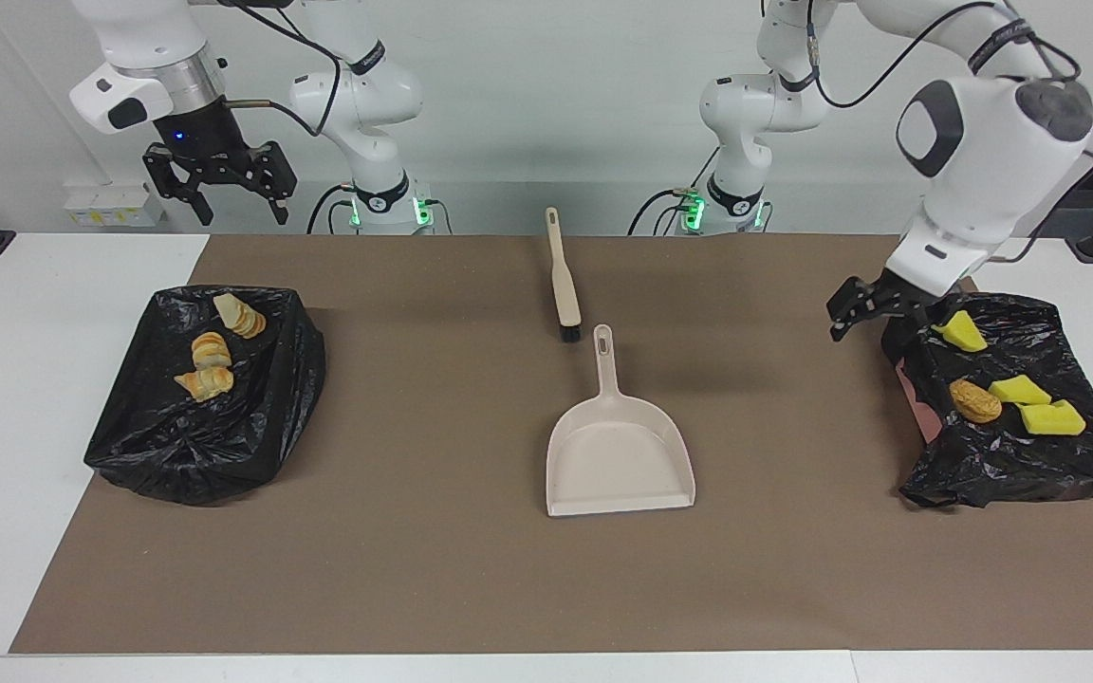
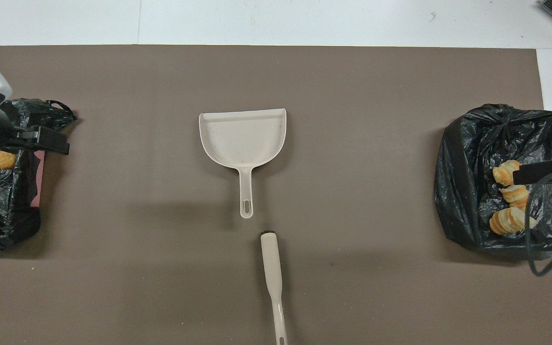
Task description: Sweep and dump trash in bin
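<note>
Black jaws of the left gripper stand wide and empty over the rim of a black-lined bin holding yellow sponge wedges and one pastry piece. Right gripper, also spread wide, waits above another lined bin containing striped pastry pieces.

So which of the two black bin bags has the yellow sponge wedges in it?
The bin bag at the left arm's end of the table holds yellow sponge wedges plus one pastry piece. The other bag holds only pastry.
</note>
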{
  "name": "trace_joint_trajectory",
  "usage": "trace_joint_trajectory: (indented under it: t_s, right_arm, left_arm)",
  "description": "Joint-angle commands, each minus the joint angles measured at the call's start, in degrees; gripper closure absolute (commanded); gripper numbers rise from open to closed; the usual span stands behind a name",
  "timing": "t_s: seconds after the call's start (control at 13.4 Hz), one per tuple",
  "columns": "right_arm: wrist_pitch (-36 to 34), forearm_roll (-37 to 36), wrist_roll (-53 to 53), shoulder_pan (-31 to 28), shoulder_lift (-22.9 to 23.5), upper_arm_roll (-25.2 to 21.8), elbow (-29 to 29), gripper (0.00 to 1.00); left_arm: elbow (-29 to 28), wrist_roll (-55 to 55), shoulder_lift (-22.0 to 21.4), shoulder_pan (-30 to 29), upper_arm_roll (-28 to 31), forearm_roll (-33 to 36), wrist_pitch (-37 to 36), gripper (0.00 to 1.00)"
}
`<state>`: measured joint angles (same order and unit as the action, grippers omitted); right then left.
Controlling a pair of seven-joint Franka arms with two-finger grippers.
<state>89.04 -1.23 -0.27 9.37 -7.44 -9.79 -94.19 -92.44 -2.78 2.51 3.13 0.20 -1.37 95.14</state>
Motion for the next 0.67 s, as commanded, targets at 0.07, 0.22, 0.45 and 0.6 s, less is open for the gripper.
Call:
trace_joint_trajectory:
  t_s: [0.07,0.22,0.45,0.6]
  right_arm:
    - [0.08,0.00,-1.49,-0.58,-0.56,0.21,-0.47,0.00]
    - [0.08,0.00,-1.49,-0.58,-0.56,0.21,-0.47,0.00]
    - [0.08,0.00,-1.49,-0.58,-0.56,0.21,-0.47,0.00]
    - [0.08,0.00,-1.57,-0.58,-0.56,0.21,-0.47,0.00]
  left_arm:
    - [3.33,-1.69,-0.83,0.03,0.07,2.42,-6.99,0.00]
    - [0.25,-3.46,-2.77,0.03,0.07,2.42,-5.94,0.00]
    - [1.91,-3.54,-2.16,0.03,0.07,2.77,-7.07,0.00]
    - [2.78,-4.16,-2.07,-0.05,0.15,2.68,-7.86,0.00]
